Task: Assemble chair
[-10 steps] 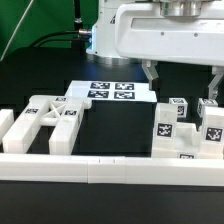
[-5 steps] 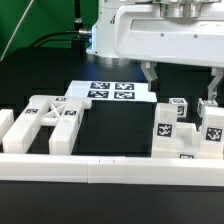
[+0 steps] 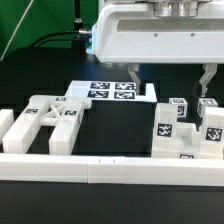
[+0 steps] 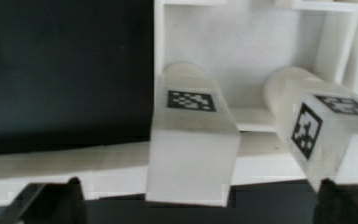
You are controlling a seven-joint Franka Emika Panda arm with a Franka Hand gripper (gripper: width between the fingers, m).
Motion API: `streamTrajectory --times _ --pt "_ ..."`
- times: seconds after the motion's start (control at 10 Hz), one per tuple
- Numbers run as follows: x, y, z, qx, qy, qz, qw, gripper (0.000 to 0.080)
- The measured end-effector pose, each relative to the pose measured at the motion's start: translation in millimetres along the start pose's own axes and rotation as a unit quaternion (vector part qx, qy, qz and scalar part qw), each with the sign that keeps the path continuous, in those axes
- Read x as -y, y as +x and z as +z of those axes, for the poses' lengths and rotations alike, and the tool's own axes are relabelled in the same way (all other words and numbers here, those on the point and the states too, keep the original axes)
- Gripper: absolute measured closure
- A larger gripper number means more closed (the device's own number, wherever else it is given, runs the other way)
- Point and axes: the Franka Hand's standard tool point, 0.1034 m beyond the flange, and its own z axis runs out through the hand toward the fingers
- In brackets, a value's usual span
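Observation:
The chair's loose white parts lie along the front rail. A cut-out frame [image 3: 50, 122] and a plain block [image 3: 6, 126] sit at the exterior view's left. Tagged blocks [image 3: 170, 122] [image 3: 213, 122] [image 3: 186, 154] stand at its right. My gripper [image 3: 169, 76] hangs open above and behind the right-hand blocks, holding nothing. In the wrist view, two upright tagged pieces [image 4: 195, 130] [image 4: 318, 122] stand side by side below the gripper [image 4: 201, 202]. Its dark fingertips [image 4: 55, 200] are spread wide, the left one left of both pieces and the right one overlapping the right piece in view, touching neither.
The marker board [image 3: 112, 90] lies flat on the black table behind the parts. A long white border rail [image 3: 110, 168] runs along the front edge. More white surface [image 4: 247, 35] shows beyond the two pieces in the wrist view.
The gripper has shifted toward the exterior view's left, staying open. The parts have not moved.

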Motion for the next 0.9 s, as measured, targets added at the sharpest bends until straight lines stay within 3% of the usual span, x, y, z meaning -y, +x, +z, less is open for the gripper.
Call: streamTrajectory --times 0.3,0.6,0.9 --pt "-2.7 -5.6 4.9 -0.003 -0.002 0.008 1.0 0.0151" --pt "-11.1 -26.9 23.2 -0.018 -0.013 0.013 1.0 0.0151" --pt "-14.7 -30.9 36.0 -0.023 -0.02 0.011 0.999 0.0151"
